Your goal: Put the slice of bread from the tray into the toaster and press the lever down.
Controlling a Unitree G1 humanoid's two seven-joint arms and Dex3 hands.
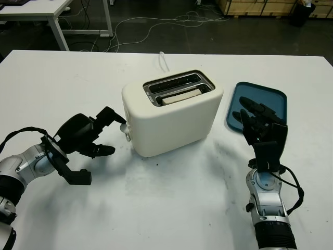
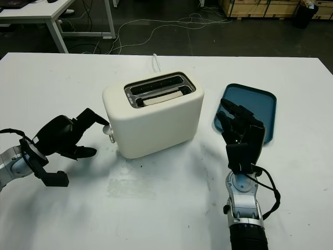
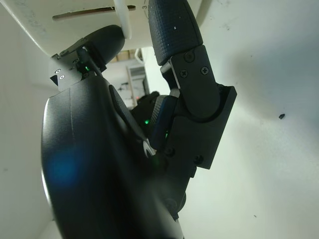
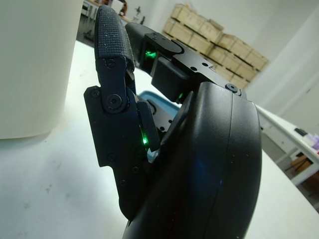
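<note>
left hand (image 1: 86,138) is at the short end of the toaster (image 1: 174,112), low above the white table (image 1: 171,208), and its fingers are curled, holding nothing. one fingertip (image 1: 118,117) reaches to the white lever (image 1: 126,131) on that end face and sits on its top; in the left wrist view the lever (image 3: 123,17) stands between two black fingertips, just under the slot of the lever. another finger (image 1: 101,150) points toward the toaster lower down and is apart from it. the toaster is cream white and stands in the middle of the table, a little turned. the slice of bread (image 1: 181,96) is already inside the nearer slot, and its pale top edge shows between the metal walls; the farther slot is dark. a white cable (image 1: 164,61) goes from behind the toaster toward the far edge of the table. right hand (image 1: 263,125) is raised and nearly level on the other side of the toaster, open and holding nothing, in front of the near corner of the blue tray (image 1: 270,99). the tray lies flat on the table, near the toaster but not touching it.
</note>
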